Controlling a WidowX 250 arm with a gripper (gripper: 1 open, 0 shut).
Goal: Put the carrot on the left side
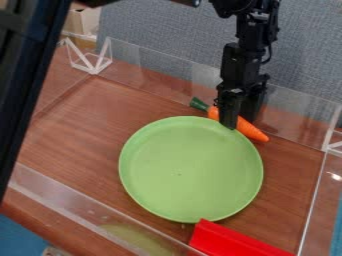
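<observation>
Green plate [174, 175] at centre, bare, inside clear tray [160, 75]. Carrot [245, 127] beyond plate's upper-right rim, on wood. Gripper [231, 118] straddling carrot; pinch or gap, cannot tell.

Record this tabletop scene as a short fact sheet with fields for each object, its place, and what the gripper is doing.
carrot: lying on the wooden table, just beyond the plate's far right rim
green plate: centre of table, nothing on it
red block: near edge, partly out of frame
gripper: pointing down, fingers straddling the carrot's middle
grip: not settled, jaws partly closed
</observation>
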